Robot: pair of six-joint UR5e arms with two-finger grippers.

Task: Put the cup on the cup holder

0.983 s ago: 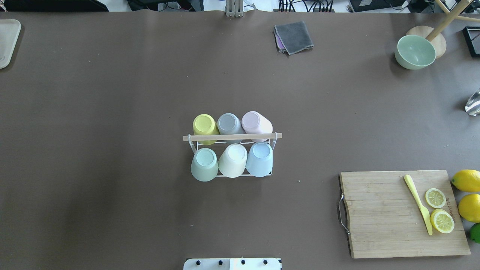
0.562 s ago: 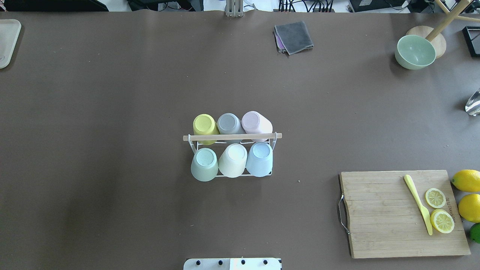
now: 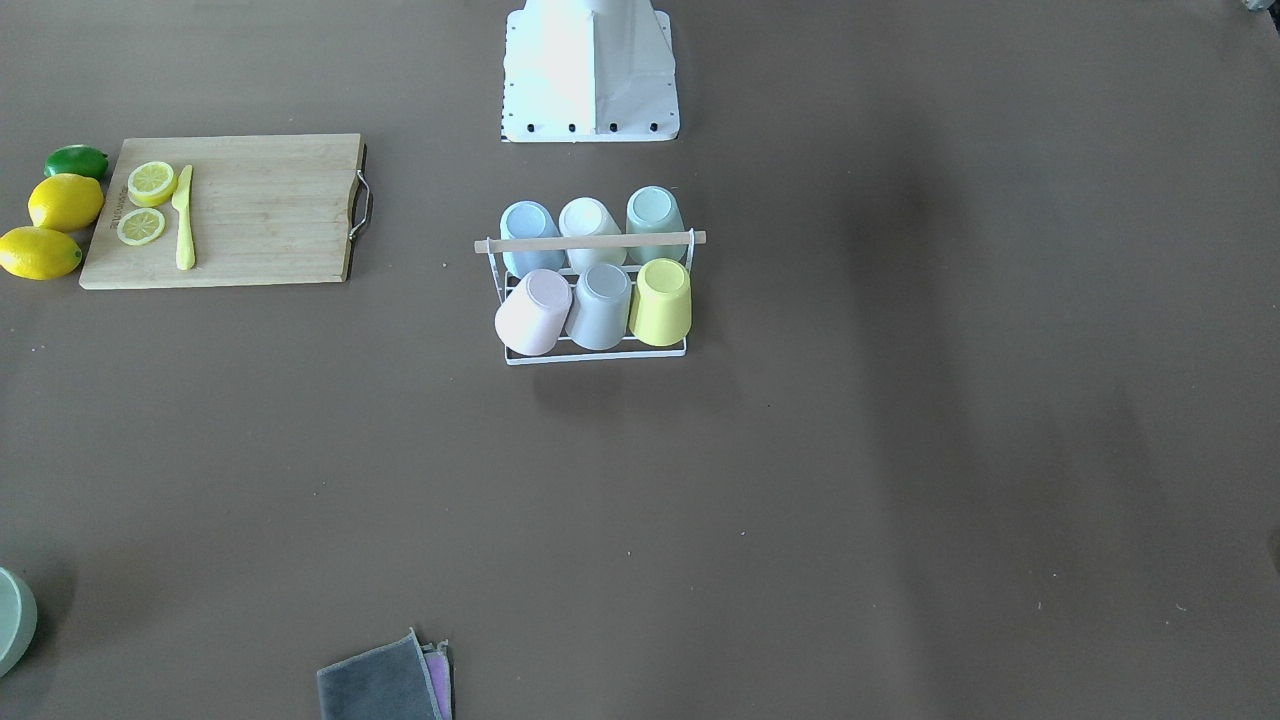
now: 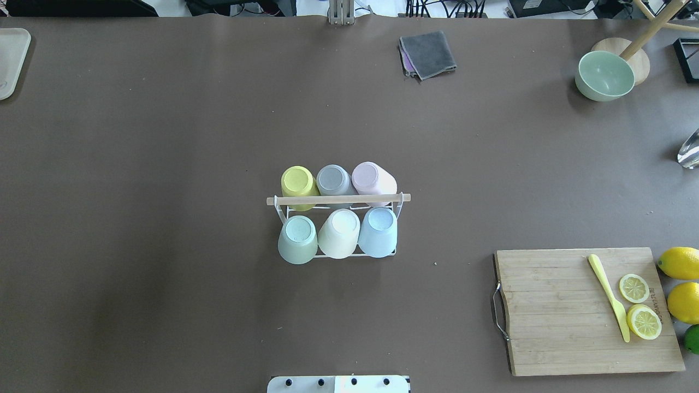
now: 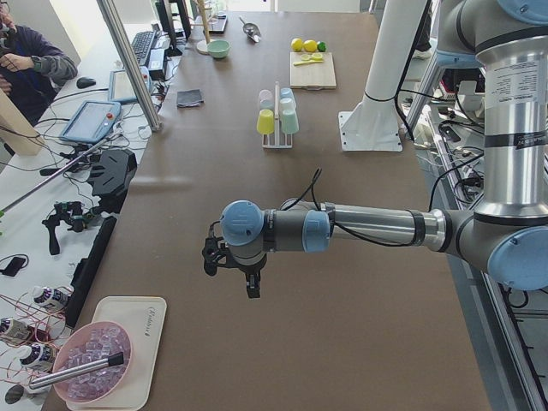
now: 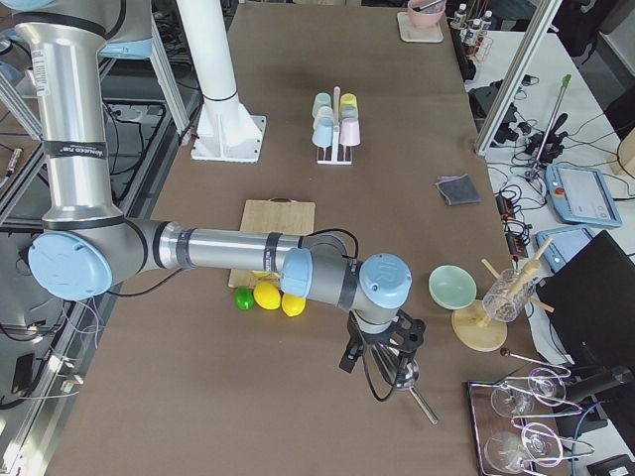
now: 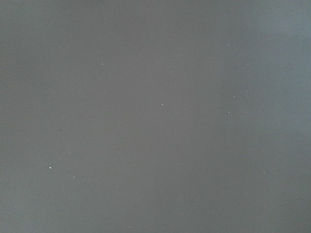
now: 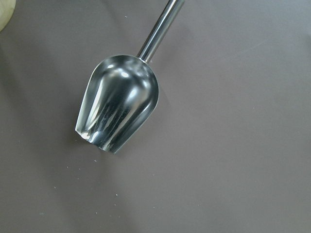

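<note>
The white wire cup holder with a wooden rod (image 4: 338, 200) stands mid-table, also in the front view (image 3: 590, 241). Several cups sit upside down on its prongs: yellow (image 4: 297, 181), grey (image 4: 333, 179) and pink (image 4: 373, 178) in the far row, green (image 4: 297, 238), white (image 4: 339, 233) and blue (image 4: 378, 231) in the near row. My left gripper (image 5: 231, 281) hangs over bare table far to the left of the rack. My right gripper (image 6: 365, 377) hangs far to the right, above a metal scoop (image 8: 119, 104). Both are open.
A cutting board (image 4: 562, 311) with a yellow knife (image 4: 608, 297) and lemon slices lies front right, with whole lemons (image 4: 680, 263) beside it. A green bowl (image 4: 603, 75) and a grey cloth (image 4: 427, 53) lie at the far edge. A tray (image 4: 11, 60) lies far left.
</note>
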